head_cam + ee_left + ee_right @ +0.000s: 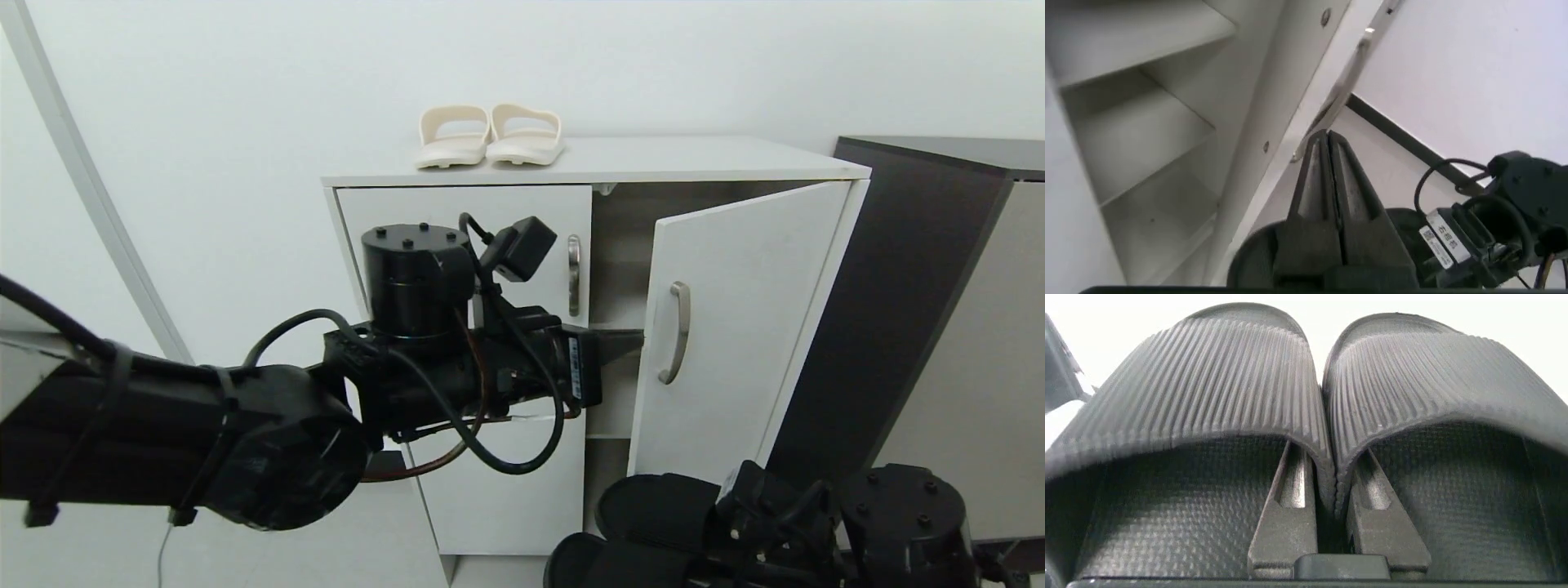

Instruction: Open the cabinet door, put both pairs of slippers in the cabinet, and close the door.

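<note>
- The cabinet (694, 159) is white, flat-panelled and matte. Its right-hand door (735, 343) stands ajar and carries a curved brushed-metal bar handle (676, 331). The left-hand door (457, 212) is shut.
- The left pincer (638, 336) has dark, tapered fingers pressed flat together with nothing between them. Its tips sit at the free edge of the open door, about level with the handle. I cannot tell whether they touch it.
- The left wrist view shows two small screw heads on the door's inner face, with plain white shelves (1143, 122) stepped inside.
- The right pincer (1328, 469) is clamped on the black slippers (1208, 384). One finger sits under each strap, pinching the two adjoining strap edges together.
- The black straps are ribbed rubber and arched, and the footbeds have a fine cross-hatched grain.
- In the head view this pair (653, 510) hangs low, in front of the cabinet's base. It is partly hidden by the right wrist and cut off by the picture's lower edge.
- The cream slippers (490, 135) are smooth and moulded. They rest side by side on the cabinet top, over the closed door.
- My left arm crosses the closed door and hides much of it.
- A dark unit (882, 327) stands just to the right of the cabinet, behind the open door.
</note>
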